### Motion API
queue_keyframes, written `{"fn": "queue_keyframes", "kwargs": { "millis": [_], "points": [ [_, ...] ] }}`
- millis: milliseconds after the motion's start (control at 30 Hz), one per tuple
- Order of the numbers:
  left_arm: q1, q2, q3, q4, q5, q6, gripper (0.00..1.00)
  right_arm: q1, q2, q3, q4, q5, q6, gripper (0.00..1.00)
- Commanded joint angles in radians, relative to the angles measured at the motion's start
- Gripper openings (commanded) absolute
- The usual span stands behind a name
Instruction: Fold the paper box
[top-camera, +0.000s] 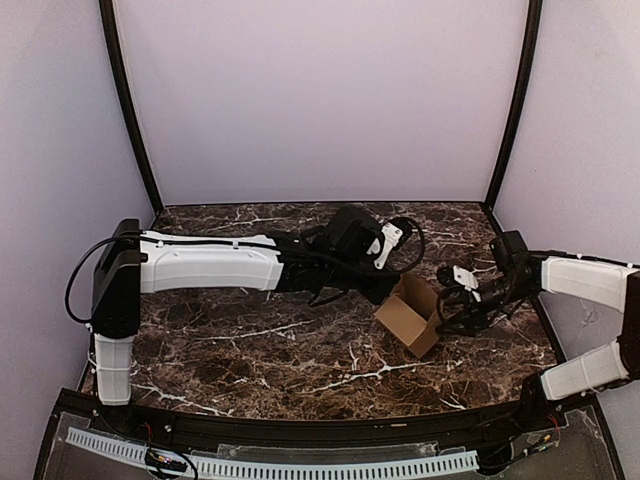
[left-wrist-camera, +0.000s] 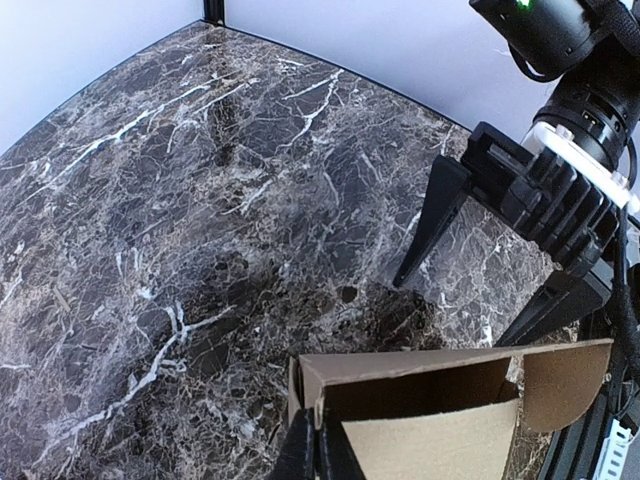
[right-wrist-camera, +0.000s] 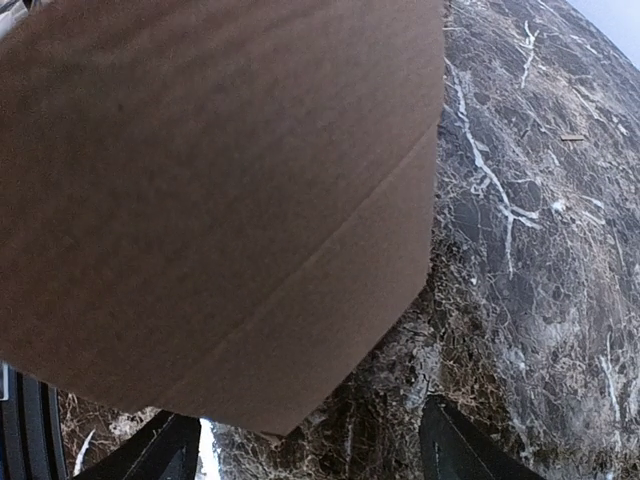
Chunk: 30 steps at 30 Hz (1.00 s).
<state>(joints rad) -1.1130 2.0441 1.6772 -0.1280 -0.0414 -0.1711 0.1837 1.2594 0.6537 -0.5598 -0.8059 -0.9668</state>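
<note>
Box (top-camera: 408, 318), brown card, half formed, right of centre on the marble table (top-camera: 250, 350), between the two grippers. Pinched at its left wall by the left gripper (left-wrist-camera: 318, 452), fingers (left-wrist-camera: 300, 455) narrow on the card edge. Right gripper (left-wrist-camera: 450, 312) spread wide just beside the right side, holding nothing; seen from its own wrist, close under the card, both fingers (right-wrist-camera: 170, 450) well apart.

Risks from here: likely to slide or tip on the smooth stone if pushed from the right while held by one thin wall only; could crease at the pinch if twisted; loose rounded flap (left-wrist-camera: 565, 385) on the right apt to catch on a finger, bend the wrong way or spring back open.

Set cornerwise to the table edges, mouth open, facing mostly upward as far as can be told. Nearly cube-like, so no strong long axis; if any, running far-left to near-right in the overhead view
</note>
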Motion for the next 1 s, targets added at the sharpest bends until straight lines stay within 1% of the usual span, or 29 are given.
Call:
{"fn": "queue_keyframes", "kwargs": {
  "millis": [0,100,200,367,633,833,967],
  "points": [
    [-0.001,0.011,0.012,-0.051,0.036,-0.009,0.01,0.007,0.034,-0.014,0.074,0.027,0.045,0.75],
    [-0.001,0.016,0.009,-0.051,0.027,-0.008,0.01,-0.004,0.05,-0.002,0.01,0.015,-0.016,0.78],
    [-0.005,0.018,-0.001,-0.043,0.012,-0.012,0.01,-0.004,0.018,0.004,-0.051,0.011,-0.077,0.82],
    [-0.012,0.023,-0.007,-0.041,0.014,-0.032,0.01,0.005,-0.054,-0.005,-0.077,-0.002,-0.078,0.87],
    [-0.022,0.028,-0.018,-0.074,-0.005,-0.009,0.01,0.037,-0.044,-0.006,-0.083,-0.011,-0.053,0.87],
    [-0.022,0.029,-0.006,-0.118,-0.026,0.085,0.01,0.039,-0.038,0.029,-0.158,-0.019,-0.091,0.86],
    [-0.023,0.03,0.009,-0.155,-0.03,0.131,0.01,0.038,-0.041,0.036,-0.17,-0.021,-0.085,0.86]
  ]
}}
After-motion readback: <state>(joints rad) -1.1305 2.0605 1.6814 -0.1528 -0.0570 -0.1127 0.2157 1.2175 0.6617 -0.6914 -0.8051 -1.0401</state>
